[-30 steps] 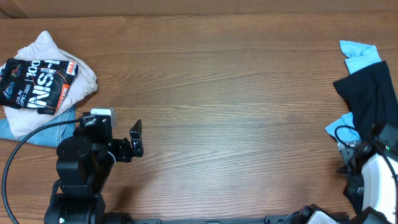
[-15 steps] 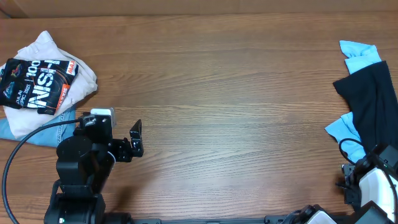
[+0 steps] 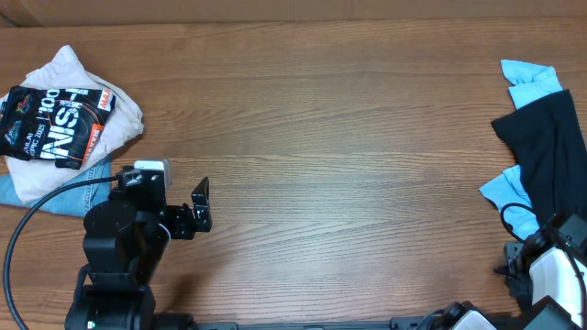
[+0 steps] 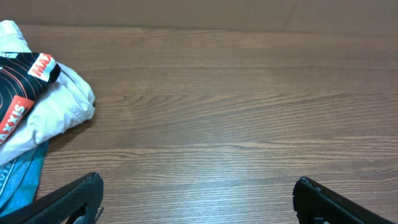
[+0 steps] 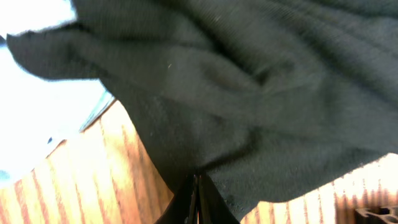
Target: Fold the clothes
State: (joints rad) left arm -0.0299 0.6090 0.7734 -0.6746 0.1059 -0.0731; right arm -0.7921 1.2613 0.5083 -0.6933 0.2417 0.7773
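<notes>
Your right hand (image 5: pixel 196 182) has just pinched shut on the black shirt (image 5: pixel 249 93), so you can drag it across the bench (image 3: pixel 348 137).

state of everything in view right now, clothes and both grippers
black shirt, crumpled and unfolded, lying over the light blue shirt
light blue shirt, bunched, partly under the black shirt
printed black garment, bundled on top of a white garment
left gripper, open, holding nothing
right gripper, shut on the black shirt's edge
</notes>
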